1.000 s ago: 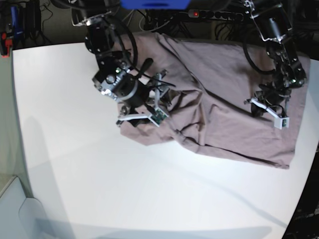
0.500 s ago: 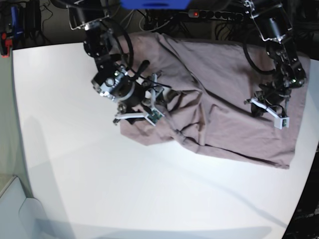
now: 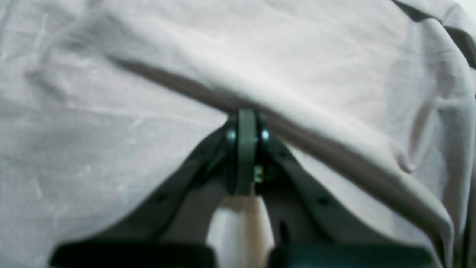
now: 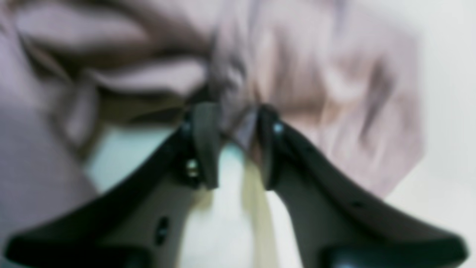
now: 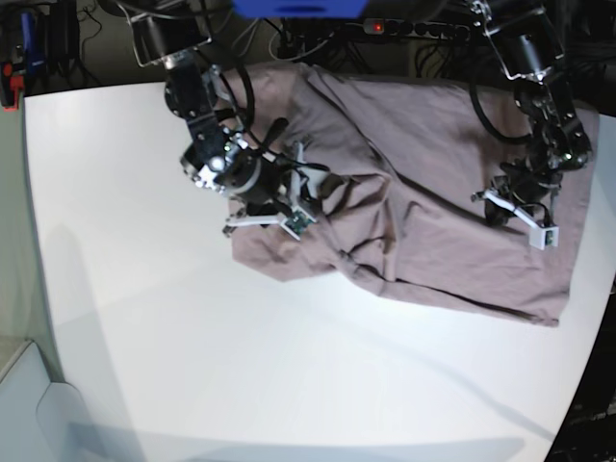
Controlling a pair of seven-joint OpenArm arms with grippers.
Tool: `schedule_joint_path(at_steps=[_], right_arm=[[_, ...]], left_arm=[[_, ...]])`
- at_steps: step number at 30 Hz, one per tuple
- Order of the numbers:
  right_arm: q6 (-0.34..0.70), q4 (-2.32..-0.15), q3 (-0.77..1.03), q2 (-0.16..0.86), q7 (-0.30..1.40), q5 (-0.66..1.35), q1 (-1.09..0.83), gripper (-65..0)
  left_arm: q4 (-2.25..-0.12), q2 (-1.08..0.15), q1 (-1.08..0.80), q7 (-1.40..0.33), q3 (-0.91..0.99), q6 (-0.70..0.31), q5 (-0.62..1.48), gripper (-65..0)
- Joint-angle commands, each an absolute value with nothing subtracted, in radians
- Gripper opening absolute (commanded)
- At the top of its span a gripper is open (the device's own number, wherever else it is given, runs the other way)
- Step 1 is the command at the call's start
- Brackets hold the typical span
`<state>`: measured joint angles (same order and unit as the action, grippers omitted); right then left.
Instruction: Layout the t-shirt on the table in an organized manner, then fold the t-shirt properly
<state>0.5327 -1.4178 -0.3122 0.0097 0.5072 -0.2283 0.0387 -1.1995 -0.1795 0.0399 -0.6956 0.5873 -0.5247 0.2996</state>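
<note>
While the base view takes in the whole white table [image 5: 192, 366] with the mauve-pink t-shirt [image 5: 433, 212] spread crumpled across its far right part, it hides both sets of fingertips behind the arms' own bodies. The right gripper [image 5: 289, 207] sits at the shirt's left edge among bunched folds; the left gripper [image 5: 515, 207] is down on the cloth near the shirt's right edge. Only the wrist cameras show the jaws. In the right wrist view, blurred, the right gripper [image 4: 230, 137] has its two fingers a little apart with a pinch of gathered fabric [image 4: 232, 111] lying between them, but it is not yet clamped on the t-shirt, with bare table showing beneath. In the left wrist view the left gripper [image 3: 243, 149] has its jaws pressed fully together, their tips tucked under a long raised fold [image 3: 282, 108] of the shirt; whether any cloth lies between them cannot be told from here
</note>
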Motion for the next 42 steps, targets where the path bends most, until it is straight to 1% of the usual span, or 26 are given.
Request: schedule_joint_path(at_steps=[1,5,9,15,23,27,31,34,37,40,41,42], right_arm=[[0.526,-1.423,-0.311,0.007,0.481,-0.219,0.068,-55.1],[0.526,-1.428,-0.275,0.007,0.478,-0.219,0.088,-65.0],[0.529,-1.500,-0.229,0.005,0.481,-0.219,0.127,-65.0],[0.530,-1.589,-0.231,0.002,0.483,-0.217,0.223,-65.0],[0.532,-1.586,-0.234,-0.051,0.483,-0.216,0.420,-65.0],[0.532,-1.484,-0.236,-0.085,0.478,-0.216,0.532,-65.0],[0.532,-1.290,-0.234,-0.111,0.475,-0.216,0.621,-65.0],[0.530,-1.162,-0.234,-0.131,0.473,-0.216,0.657,-65.0],[0.530,-1.084,-0.245,-0.157,0.473,-0.216,0.667,-65.0],[0.532,-1.055,-0.377,-0.157,0.483,-0.217,0.662,-65.0],[0.532,-1.055,-0.426,-0.157,0.484,-0.217,0.657,-63.8],[0.532,-1.055,-0.473,-0.157,0.484,-0.217,0.642,-61.2]], left_arm=[[-1.201,-0.182,0.036,-0.748,0.587,-0.516,0.263,-65.0],[-1.201,-0.182,0.036,-0.748,0.587,-0.516,0.263,-65.0],[-1.201,-0.183,0.036,-0.748,0.587,-0.516,0.263,-65.0],[-1.204,-0.183,0.044,-0.748,0.587,-0.516,0.263,-65.0],[-1.204,-0.179,0.048,-0.750,0.584,-0.516,0.259,-65.0],[-1.207,-0.179,0.045,-0.754,0.582,-0.516,0.257,-65.0],[-1.208,-0.182,0.041,-0.759,0.585,-0.516,0.263,-65.0],[-1.208,-0.182,0.039,-0.759,0.587,-0.518,0.263,-65.0],[-1.207,-0.182,0.039,-0.754,0.587,-0.518,0.262,-65.0],[-1.208,-0.182,0.039,-0.756,0.584,-0.518,0.263,-65.0],[-1.208,-0.182,0.041,-0.756,0.584,-0.518,0.263,-65.0],[-1.207,-0.182,0.042,-0.756,0.582,-0.518,0.263,-65.0]])
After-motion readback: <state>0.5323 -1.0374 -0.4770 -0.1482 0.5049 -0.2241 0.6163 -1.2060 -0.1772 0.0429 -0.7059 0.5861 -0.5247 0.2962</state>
